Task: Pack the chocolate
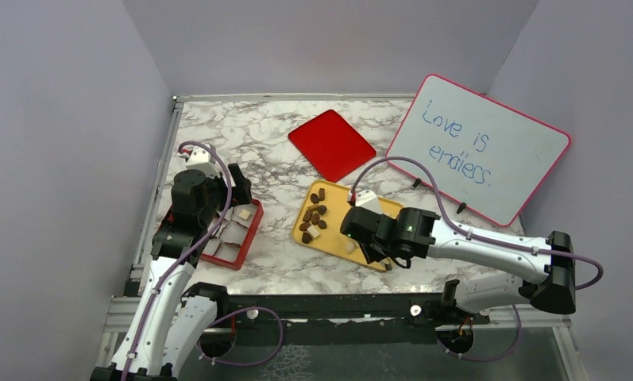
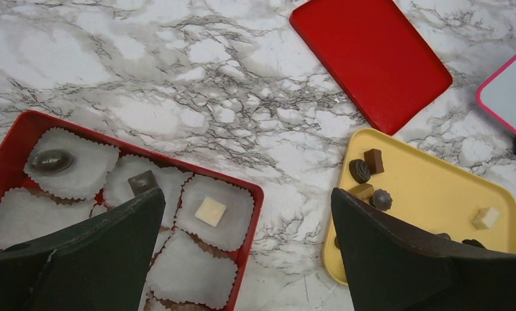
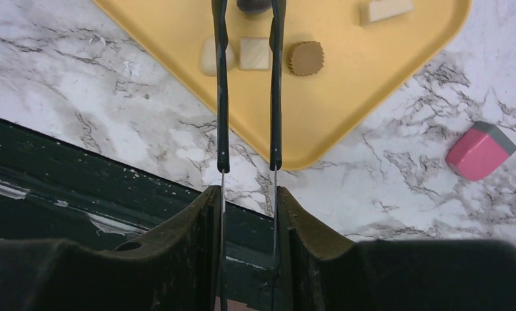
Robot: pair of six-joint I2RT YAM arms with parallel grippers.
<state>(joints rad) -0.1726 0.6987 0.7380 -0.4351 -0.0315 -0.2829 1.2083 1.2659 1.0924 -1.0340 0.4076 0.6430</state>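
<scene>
Several dark, tan and cream chocolates [image 1: 314,214] lie on a yellow tray [image 1: 341,200]. A red box [image 1: 255,221] with white paper cups holds a dark oval [image 2: 51,161], a dark square [image 2: 142,181] and a white square [image 2: 210,211]. My left gripper [image 2: 248,259] is open and empty, hovering over the box's right end. My right gripper [image 3: 247,201] is shut on thin black tongs [image 3: 222,97]. The tong arms reach over the tray with a cream square [image 3: 254,53] between them. Their tips run out of view by a dark candy [image 3: 252,5].
A red lid [image 1: 331,144] lies behind the tray. A pink-framed whiteboard [image 1: 480,147] leans at the back right. A pink eraser [image 3: 482,150] lies right of the tray. The table's dark front rail [image 3: 80,188] is just below my right gripper.
</scene>
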